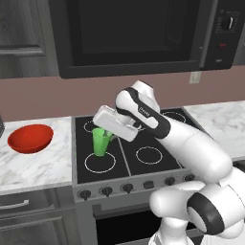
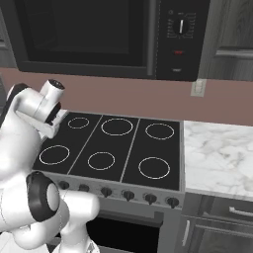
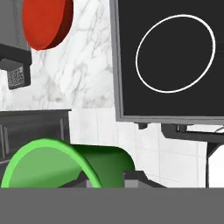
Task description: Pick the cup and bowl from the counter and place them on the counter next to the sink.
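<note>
**Green cup close at the lens**

The green cup [image 3: 65, 164] lies sideways along the bottom, rim toward the camera. Above it spread the marble counter [image 3: 83, 65], the red bowl [image 3: 46, 22] and a stovetop [image 3: 170, 61] with one white ring.

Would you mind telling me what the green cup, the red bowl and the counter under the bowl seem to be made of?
The cup looks like plain plastic: flat, even bright green, only a faint sheen. The bowl could be glazed ceramic or glossy plastic; its red surface carries soft highlights, and the look does not settle which. The counter looks like polished marble, white with grey veining.
</note>
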